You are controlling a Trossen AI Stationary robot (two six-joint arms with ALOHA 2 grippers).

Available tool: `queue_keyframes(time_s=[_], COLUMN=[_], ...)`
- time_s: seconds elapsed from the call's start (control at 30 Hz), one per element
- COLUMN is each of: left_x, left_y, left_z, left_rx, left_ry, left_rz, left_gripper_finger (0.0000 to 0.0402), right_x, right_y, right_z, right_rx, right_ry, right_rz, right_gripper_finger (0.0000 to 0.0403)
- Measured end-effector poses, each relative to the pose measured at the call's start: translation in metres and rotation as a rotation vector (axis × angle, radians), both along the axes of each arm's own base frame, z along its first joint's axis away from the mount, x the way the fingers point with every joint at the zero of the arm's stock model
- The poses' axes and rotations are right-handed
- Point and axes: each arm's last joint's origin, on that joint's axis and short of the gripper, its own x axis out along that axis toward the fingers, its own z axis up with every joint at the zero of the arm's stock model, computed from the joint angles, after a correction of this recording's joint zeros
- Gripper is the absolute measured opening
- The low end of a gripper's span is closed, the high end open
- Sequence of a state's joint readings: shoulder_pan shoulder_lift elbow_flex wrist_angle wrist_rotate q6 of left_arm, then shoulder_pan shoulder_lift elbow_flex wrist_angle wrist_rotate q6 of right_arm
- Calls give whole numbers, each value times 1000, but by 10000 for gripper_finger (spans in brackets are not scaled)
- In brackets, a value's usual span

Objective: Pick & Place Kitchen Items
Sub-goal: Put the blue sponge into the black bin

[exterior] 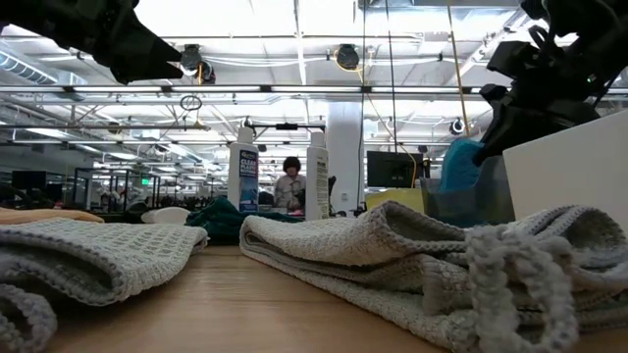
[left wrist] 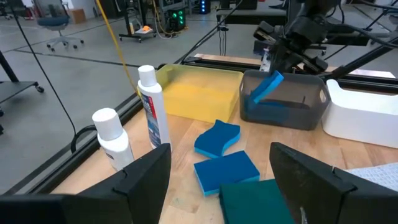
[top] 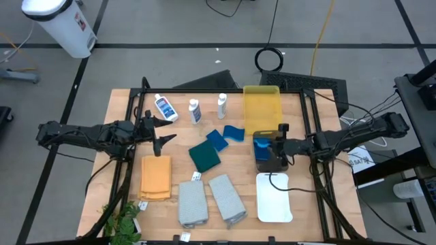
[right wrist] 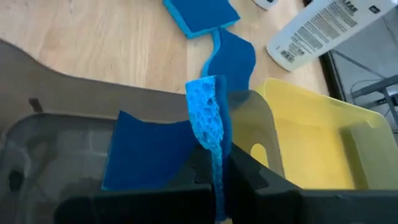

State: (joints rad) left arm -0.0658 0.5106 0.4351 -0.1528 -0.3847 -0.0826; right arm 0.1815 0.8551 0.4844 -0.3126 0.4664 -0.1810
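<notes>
I note three bottles [top: 194,109] along the surface's [top: 313,204] far edge, left of the far tray [top: 262,109]. Two sponges [top: 225,136] lie before them. The right pincer [top: 281,144] pinches a sponge [right wrist: 208,124] over the middle tray [top: 267,162].

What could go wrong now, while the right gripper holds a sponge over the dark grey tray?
The right gripper pinches the blue sponge only by its thin edge above the dark grey tray; it may slip or land on the rim instead of inside. Another sponge already leans in the tray, so the new one might rest on it and tip out.

Coarse-knit grey towels [exterior: 412,255], smooth wooden table [top: 238,160]
</notes>
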Motion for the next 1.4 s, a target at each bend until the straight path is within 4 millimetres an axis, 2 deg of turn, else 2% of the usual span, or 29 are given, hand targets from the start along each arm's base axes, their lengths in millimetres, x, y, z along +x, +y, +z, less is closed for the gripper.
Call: queue_keyframes(time_s=[0.4, 0.9, 1.13, 1.4], left_x=[0, 0, 0, 0], left_y=[0, 0, 0, 0], left_z=[0, 0, 0, 0], left_rx=[0, 0, 0, 0], left_ry=[0, 0, 0, 0], left_rz=[0, -1, -1, 0], left_gripper_finger=[278, 278, 278, 278], right_x=[0, 0, 3, 5], right_y=[-4, -3, -2, -5], right_z=[0, -2, -6, -7], right_rx=[-69, -68, -35, 94], right_ry=[10, 28, 57, 52], right_rz=[-29, -24, 12, 25], right_gripper_finger=[1, 1, 1, 1])
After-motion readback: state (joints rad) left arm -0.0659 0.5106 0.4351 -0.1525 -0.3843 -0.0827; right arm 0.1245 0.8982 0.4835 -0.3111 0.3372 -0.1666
